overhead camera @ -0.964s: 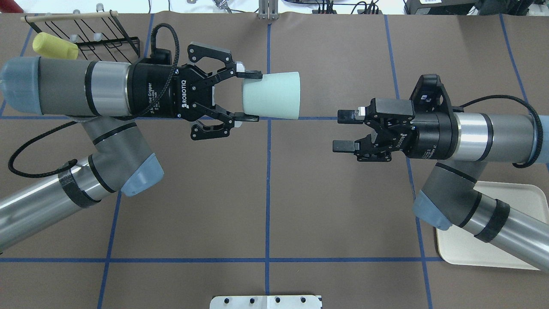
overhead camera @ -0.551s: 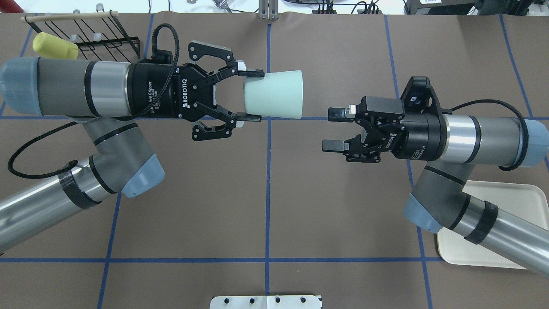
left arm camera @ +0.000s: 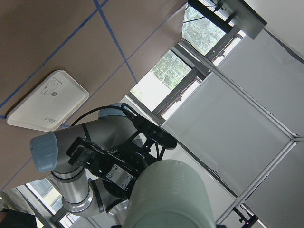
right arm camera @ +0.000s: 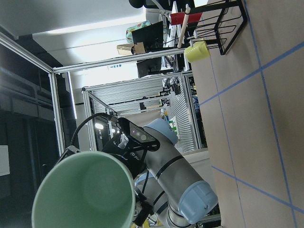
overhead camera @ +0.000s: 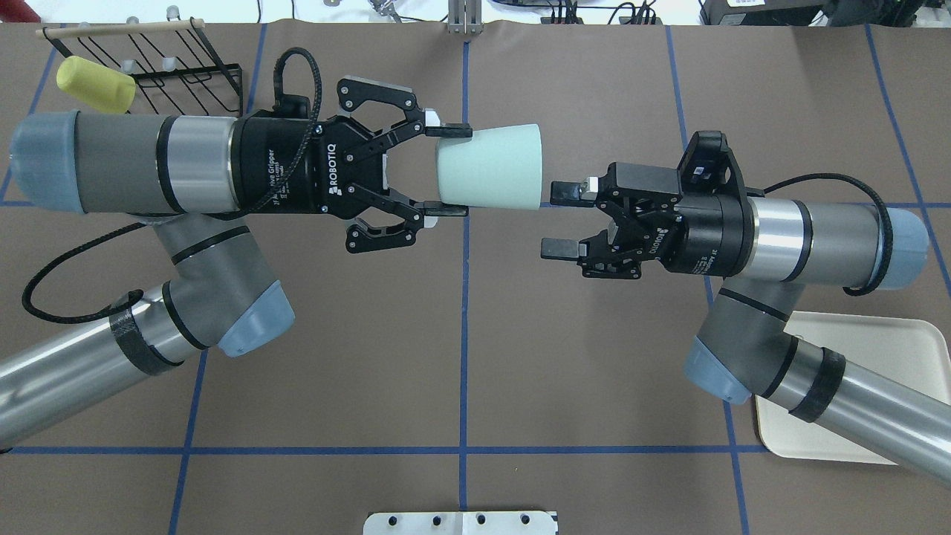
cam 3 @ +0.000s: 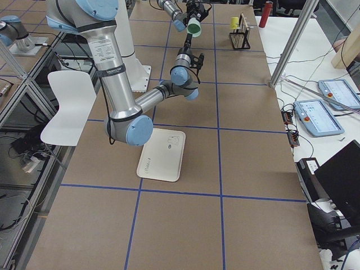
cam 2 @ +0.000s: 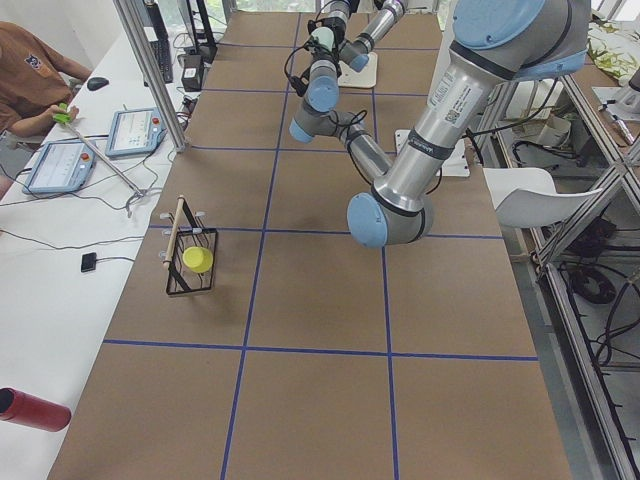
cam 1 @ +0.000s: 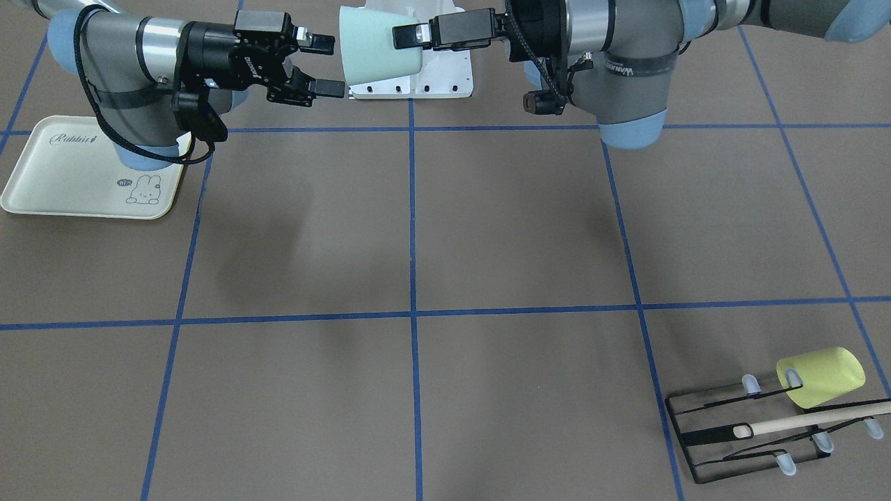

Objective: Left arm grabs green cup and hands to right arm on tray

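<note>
My left gripper (overhead camera: 449, 171) is shut on the base end of the pale green cup (overhead camera: 490, 167) and holds it sideways in the air above the table's middle. The cup's open mouth points at my right gripper (overhead camera: 557, 220). That gripper is open and empty, its fingertips a short gap from the cup's rim and offset slightly toward the robot. The front view shows the cup (cam 1: 376, 49) with the right gripper (cam 1: 326, 66) beside it. The cup's mouth shows at the lower left of the right wrist view (right arm camera: 83, 192). The cream tray (overhead camera: 877, 349) lies under the right arm, at the near right.
A yellow-green cup (overhead camera: 95, 80) hangs on a black wire rack (overhead camera: 186, 59) at the far left corner. A white mounting plate (overhead camera: 461, 522) sits at the table's near edge. Blue tape lines cross the brown table.
My left gripper has carried the cup to the right. My right gripper has moved left toward it, still open. The gap between cup and right fingertips has shrunk to a small one.
</note>
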Robot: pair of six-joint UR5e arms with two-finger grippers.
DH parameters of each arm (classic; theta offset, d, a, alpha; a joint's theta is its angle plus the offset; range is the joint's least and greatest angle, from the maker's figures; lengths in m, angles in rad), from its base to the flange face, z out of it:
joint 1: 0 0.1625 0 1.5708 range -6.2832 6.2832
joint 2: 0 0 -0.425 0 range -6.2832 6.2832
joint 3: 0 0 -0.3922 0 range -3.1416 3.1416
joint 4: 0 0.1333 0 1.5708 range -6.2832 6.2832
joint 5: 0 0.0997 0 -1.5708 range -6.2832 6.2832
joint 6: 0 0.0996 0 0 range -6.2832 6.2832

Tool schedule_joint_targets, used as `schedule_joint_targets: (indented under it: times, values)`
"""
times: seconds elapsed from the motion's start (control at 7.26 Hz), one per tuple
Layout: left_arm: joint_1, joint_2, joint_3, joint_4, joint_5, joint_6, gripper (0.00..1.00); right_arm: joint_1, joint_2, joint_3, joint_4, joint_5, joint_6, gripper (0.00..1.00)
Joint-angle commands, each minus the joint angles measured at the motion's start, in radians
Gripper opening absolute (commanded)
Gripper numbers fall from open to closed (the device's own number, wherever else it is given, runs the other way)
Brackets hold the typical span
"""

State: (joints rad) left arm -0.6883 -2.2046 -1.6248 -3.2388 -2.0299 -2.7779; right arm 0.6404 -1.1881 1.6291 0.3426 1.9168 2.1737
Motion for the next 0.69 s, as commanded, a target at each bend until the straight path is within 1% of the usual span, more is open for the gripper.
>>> schedule_joint_targets:
  times: [0.0,0.55]
  values:
    - [0.004,0.0,0.0,0.002,0.004,0.001,0.0,-0.001,0.004,-0.005,-0.002,-0.001,0.002,0.94]
    - [0.015,0.0,-0.003,0.004,0.004,-0.002,0.0,-0.001,0.007,-0.006,-0.002,-0.002,0.002,0.94]
